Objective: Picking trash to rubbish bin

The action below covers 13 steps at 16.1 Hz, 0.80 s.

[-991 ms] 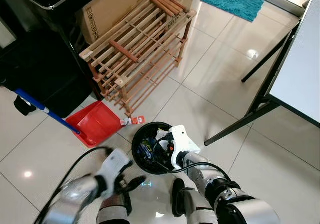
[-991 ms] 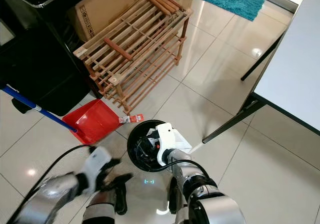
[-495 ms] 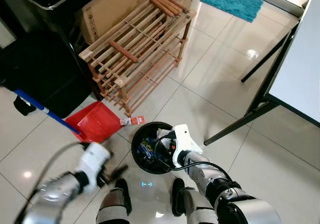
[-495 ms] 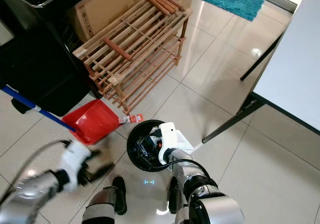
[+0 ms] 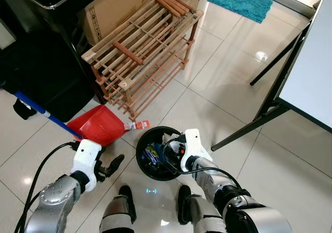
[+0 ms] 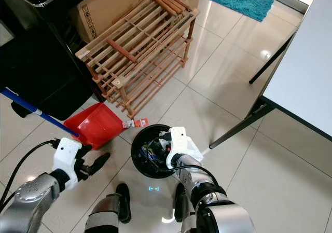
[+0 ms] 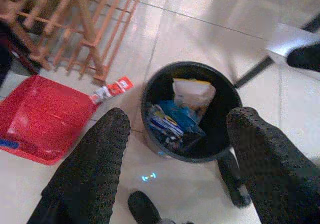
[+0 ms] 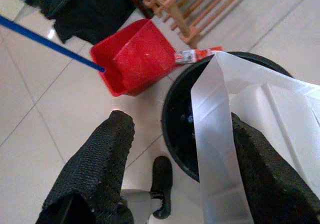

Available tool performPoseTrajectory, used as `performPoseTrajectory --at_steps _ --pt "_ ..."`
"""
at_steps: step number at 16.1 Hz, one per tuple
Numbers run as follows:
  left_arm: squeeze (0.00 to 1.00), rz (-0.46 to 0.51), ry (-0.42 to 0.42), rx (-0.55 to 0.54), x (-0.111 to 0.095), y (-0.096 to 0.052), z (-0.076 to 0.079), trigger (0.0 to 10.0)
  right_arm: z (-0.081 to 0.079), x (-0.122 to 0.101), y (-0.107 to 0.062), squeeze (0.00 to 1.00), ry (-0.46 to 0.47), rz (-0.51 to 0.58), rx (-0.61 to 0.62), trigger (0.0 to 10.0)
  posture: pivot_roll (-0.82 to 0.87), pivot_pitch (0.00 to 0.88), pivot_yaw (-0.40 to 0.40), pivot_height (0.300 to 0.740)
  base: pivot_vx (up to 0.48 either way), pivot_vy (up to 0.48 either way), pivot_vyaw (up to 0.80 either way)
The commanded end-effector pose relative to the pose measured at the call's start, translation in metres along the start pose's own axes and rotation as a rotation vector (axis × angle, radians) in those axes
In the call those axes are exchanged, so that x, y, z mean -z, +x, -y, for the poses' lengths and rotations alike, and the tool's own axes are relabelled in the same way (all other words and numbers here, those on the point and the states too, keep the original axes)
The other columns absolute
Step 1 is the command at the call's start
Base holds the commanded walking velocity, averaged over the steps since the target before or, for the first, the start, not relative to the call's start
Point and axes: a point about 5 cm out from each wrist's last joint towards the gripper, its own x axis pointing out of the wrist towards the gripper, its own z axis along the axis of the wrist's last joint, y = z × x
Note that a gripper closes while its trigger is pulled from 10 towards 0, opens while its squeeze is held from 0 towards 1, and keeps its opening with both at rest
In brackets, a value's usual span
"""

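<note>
A black rubbish bin [image 5: 142, 162] stands on the tiled floor just ahead of my feet, holding blue wrappers [image 7: 172, 121] and a white-and-yellow packet [image 7: 194, 92]. My right gripper [image 5: 174, 149] hangs open over the bin's right rim. A white sheet [image 8: 220, 129] hangs between its fingers, against one finger and above the bin [image 8: 172, 126]. My left gripper [image 5: 112, 165] is open and empty, low over the floor to the left of the bin. A red-and-white wrapper [image 5: 137, 124] lies on the floor behind the bin, beside the dustpan.
A red dustpan [image 5: 98, 127] with a blue handle [image 5: 39, 111] lies left of the bin. Behind it stand a wooden slatted rack [image 5: 142, 51], a cardboard box [image 5: 116, 7] and dark furniture [image 5: 36, 62]. A table with black legs [image 5: 270, 108] stands at the right.
My left arm has swung out from in front of my feet to the left of the bin and steadied. The right gripper stays over the bin.
</note>
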Motion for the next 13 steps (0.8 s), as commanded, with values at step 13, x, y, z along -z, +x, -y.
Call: performPoseTrajectory --at_steps 13 --pt "0.00 -0.003 -0.026 0.012 0.005 0.004 0.012 10.0 -0.087 0.043 -0.006 0.00 -0.160 -0.185 -0.726 10.0 0.12 0.370 -0.077 0.740 0.000 0.000 0.00"
